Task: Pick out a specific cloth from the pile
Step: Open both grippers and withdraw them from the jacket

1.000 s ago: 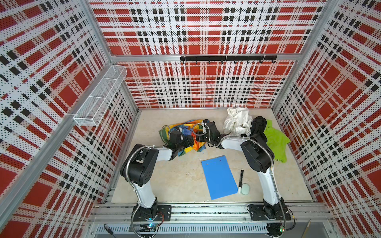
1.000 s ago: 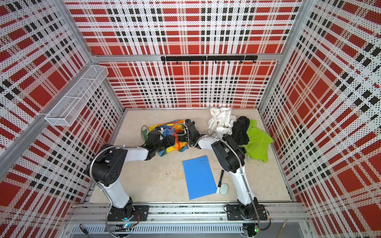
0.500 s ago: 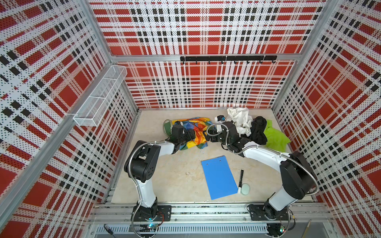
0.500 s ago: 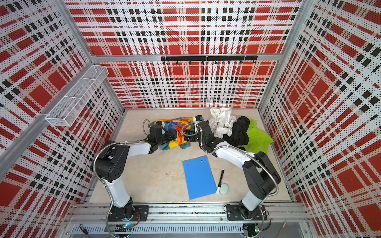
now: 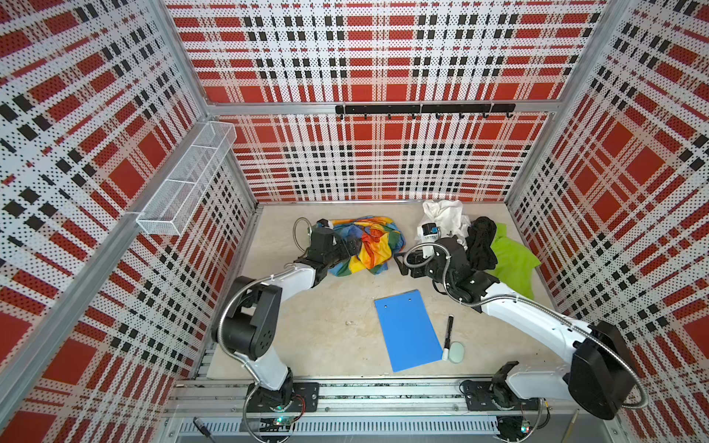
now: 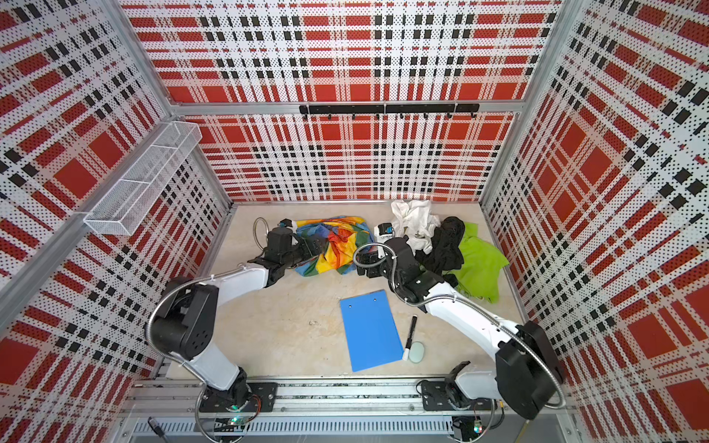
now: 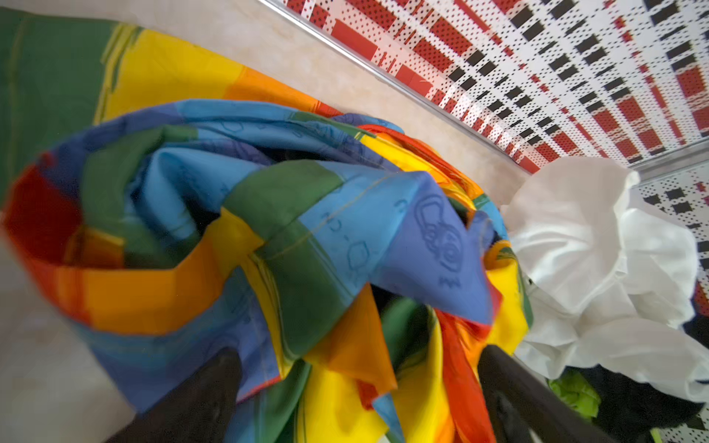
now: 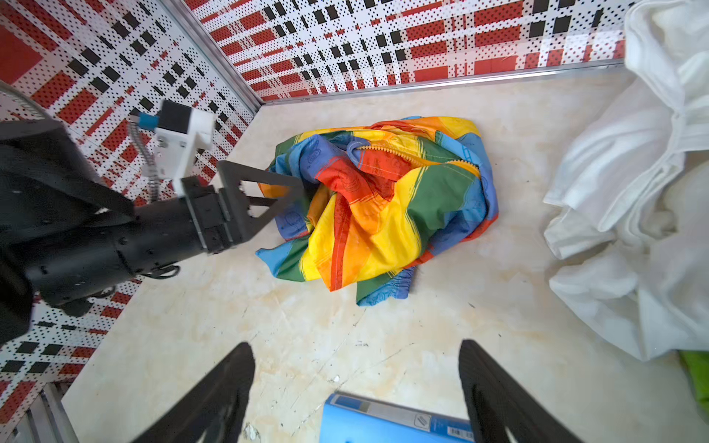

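Observation:
The cloth (image 5: pixel 368 245) (image 6: pixel 337 245), in rainbow blocks, lies crumpled on the table at the back, left of centre. It is apart from the pile, which holds a white cloth (image 5: pixel 445 218), a black cloth (image 5: pixel 483 245) and a lime-green cloth (image 5: pixel 514 261) at the back right. My left gripper (image 5: pixel 351 247) (image 7: pixel 358 360) is at the cloth's left side, open, raised above the cloth (image 7: pixel 307 237) with nothing between its fingers. My right gripper (image 5: pixel 401 264) (image 8: pixel 356 351) hangs open and empty over bare table, between the cloth (image 8: pixel 387 203) and the pile.
A blue clipboard (image 5: pixel 408 330) (image 8: pixel 395 422) lies in front of the cloths. A black marker (image 5: pixel 448 335) and a pale oval eraser (image 5: pixel 456 352) are on its right. A wire basket (image 5: pixel 188 188) hangs on the left wall and a hook rail (image 5: pixel 422 109) on the back wall.
My right gripper has let go of the cloth, opened and drawn back to the right, its elbow swinging out. The left jaws have widened, and the cloth has settled on the table.

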`<action>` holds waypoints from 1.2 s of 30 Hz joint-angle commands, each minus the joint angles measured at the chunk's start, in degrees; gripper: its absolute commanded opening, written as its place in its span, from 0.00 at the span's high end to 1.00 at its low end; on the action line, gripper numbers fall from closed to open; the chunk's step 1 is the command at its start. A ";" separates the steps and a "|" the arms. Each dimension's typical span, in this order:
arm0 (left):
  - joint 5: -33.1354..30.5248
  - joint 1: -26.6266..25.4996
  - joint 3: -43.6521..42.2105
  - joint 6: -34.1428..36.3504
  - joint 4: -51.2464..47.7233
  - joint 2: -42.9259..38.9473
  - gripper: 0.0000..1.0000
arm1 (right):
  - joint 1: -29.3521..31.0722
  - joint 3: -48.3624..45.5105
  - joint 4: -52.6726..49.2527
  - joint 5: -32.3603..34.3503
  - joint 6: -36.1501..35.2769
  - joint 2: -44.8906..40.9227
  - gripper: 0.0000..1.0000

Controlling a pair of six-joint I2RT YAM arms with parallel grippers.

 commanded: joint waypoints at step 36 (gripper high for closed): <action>-19.37 15.58 -27.20 24.55 11.91 -30.09 0.01 | -17.12 -21.50 5.22 22.17 -12.96 -31.53 0.00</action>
